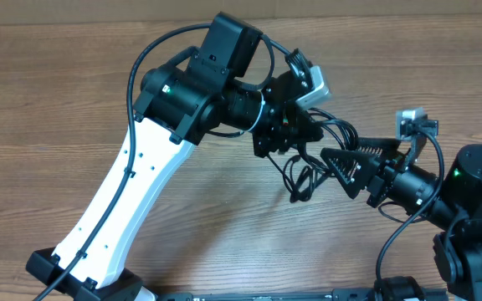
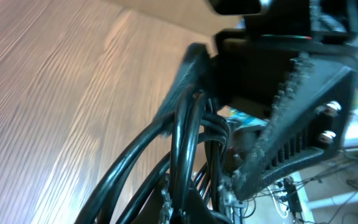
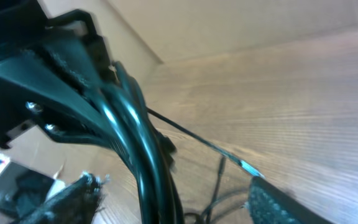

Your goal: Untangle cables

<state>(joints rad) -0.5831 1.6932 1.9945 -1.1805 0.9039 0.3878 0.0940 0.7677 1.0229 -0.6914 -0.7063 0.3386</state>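
The cables (image 1: 305, 174) are a bundle of thin black cords hanging in loops between my two grippers, above the wooden table (image 1: 74, 109). My left gripper (image 1: 284, 135) is shut on the upper part of the bundle. In the left wrist view the cords (image 2: 185, 137) run up out of its jaws (image 2: 185, 210). My right gripper (image 1: 347, 167) is open, with its fingers on either side of the cords. In the right wrist view the bundle (image 3: 138, 143) passes between its spread fingers (image 3: 173, 208). A thin cord with a silvery plug tip (image 3: 246, 167) trails over the table.
The right gripper's ribbed finger (image 2: 303, 106) fills the upper right of the left wrist view. The left gripper (image 3: 55, 68) shows at the upper left of the right wrist view. The two arms are close together at centre right.
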